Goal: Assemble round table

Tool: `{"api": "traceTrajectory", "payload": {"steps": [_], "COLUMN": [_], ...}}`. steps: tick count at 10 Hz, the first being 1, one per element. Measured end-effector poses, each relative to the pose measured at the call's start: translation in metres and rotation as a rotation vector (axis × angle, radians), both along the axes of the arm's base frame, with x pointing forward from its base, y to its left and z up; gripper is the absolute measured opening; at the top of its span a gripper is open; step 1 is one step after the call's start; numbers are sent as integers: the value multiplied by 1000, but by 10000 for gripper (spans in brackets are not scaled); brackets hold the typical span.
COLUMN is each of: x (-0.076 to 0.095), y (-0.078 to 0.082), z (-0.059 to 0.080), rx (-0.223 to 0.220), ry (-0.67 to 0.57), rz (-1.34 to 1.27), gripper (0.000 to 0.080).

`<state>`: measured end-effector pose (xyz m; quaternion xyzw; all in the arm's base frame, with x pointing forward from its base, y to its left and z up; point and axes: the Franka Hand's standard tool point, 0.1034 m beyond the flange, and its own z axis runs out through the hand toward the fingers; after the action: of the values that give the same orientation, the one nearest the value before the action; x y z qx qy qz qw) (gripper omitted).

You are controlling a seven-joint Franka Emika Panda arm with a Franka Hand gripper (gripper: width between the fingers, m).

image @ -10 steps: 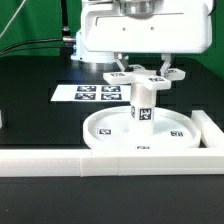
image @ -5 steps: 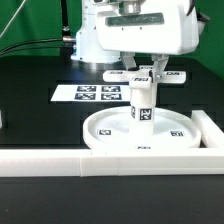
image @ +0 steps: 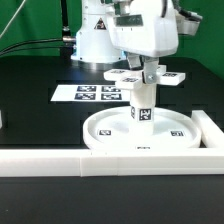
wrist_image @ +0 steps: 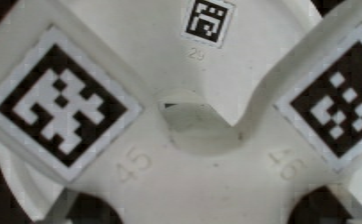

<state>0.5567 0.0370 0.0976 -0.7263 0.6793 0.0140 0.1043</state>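
Observation:
The large round disc [image: 100, 140] lies flat on the black table. The short cylinder leg [image: 141, 105] stands upright at its middle. The cross-shaped base [image: 172, 76] sits on top of the leg, its tagged arms spread out level. My gripper [image: 150, 70] comes down onto the base from above, turned at an angle, fingers closed on its middle. In the wrist view the base [wrist_image: 178, 170] fills the picture very close, with two tagged arms and a notch between them. My fingertips are hidden there.
The marker board [image: 85, 93] lies flat behind the disc on the exterior view's left. A long white border bar [image: 60, 165] runs along the front and another [image: 212, 128] stands at the right. The arm's body [image: 90, 45] rises at the back.
My hand has turned about its vertical axis over the leg, and the cross-shaped base has turned with it. The disc and leg stay in place.

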Motion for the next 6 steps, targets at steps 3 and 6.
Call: {"api": "traceTrajectory", "payload": {"steps": [3,6], "x": [3,4], "y": [-1,-1], "z": [1,1], "rx": [47,53], "ry": [9,13], "rz": [-240,-284], "gripper": [445,446]}}
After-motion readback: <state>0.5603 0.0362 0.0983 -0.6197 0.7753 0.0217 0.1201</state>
